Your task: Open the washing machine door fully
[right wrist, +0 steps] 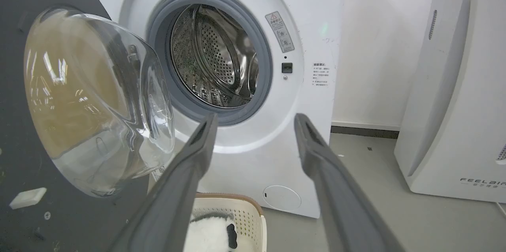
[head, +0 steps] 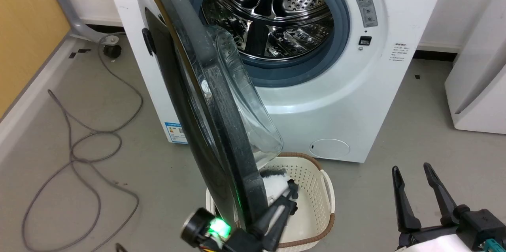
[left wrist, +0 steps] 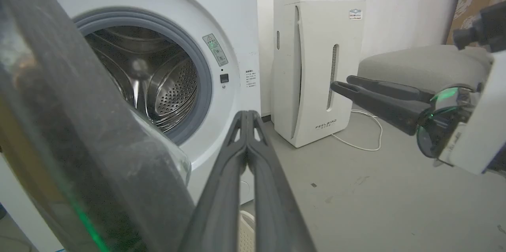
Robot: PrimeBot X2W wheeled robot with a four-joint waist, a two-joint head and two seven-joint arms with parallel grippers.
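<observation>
Washer [head: 348, 98]: white front-loader, drum opening uncovered.
Door [head: 221, 133]: black disc with a clear bowl, hinged on the washer's left side. It is swung out, roughly edge-on to the head view, with its lower rim above the basket [head: 316, 173].
Basket: on the floor before the washer, holding a white-and-black plush [head: 276, 184].
Left gripper [head: 291, 189]: jaws clenched on nothing, just beside the door's lower inner rim; contact cannot be told.
Right gripper [head: 412, 170]: jaws released, well apart from the door.

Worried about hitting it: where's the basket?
Head view, low centre: the basket sits on the floor before the washing machine, partly hidden by the open door.
</observation>
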